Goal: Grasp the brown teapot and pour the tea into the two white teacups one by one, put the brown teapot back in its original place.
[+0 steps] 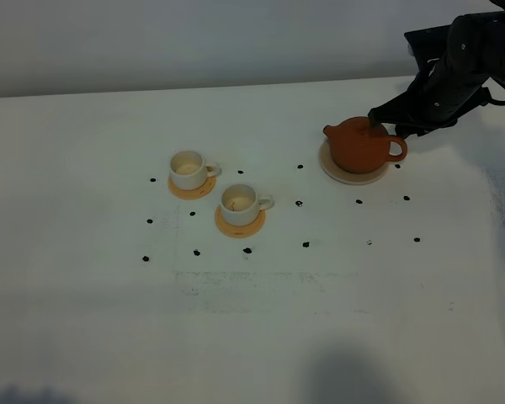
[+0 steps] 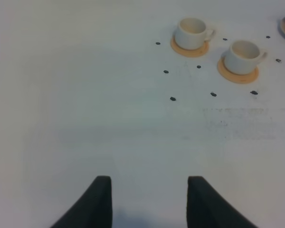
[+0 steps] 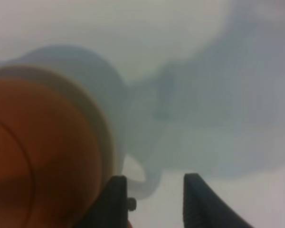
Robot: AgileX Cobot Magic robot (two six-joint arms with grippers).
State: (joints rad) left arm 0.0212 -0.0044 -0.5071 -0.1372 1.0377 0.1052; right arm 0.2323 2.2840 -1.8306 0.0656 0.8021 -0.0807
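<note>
The brown teapot (image 1: 364, 145) stands upright on its cream saucer (image 1: 351, 176) at the back right. It fills the left side of the right wrist view (image 3: 38, 156), with the saucer rim (image 3: 103, 130) beside it. My right gripper (image 1: 380, 123) hangs over the lid and handle side; in the wrist view it (image 3: 154, 192) is open with table and a bit of the handle showing between the jaws. The two white teacups (image 1: 188, 167) (image 1: 240, 202) stand on orange coasters at centre left, and also show in the left wrist view (image 2: 192, 32) (image 2: 244, 56). My left gripper (image 2: 149, 192) is open and empty over bare table. No tea shows.
Several small black marks (image 1: 299, 203) dot the white table (image 1: 252, 320) around the cups and the saucer. The orange coasters (image 1: 193, 188) (image 1: 238, 225) lie under the cups. The right arm (image 1: 463, 59) reaches in from the back right corner. A wall runs behind the table.
</note>
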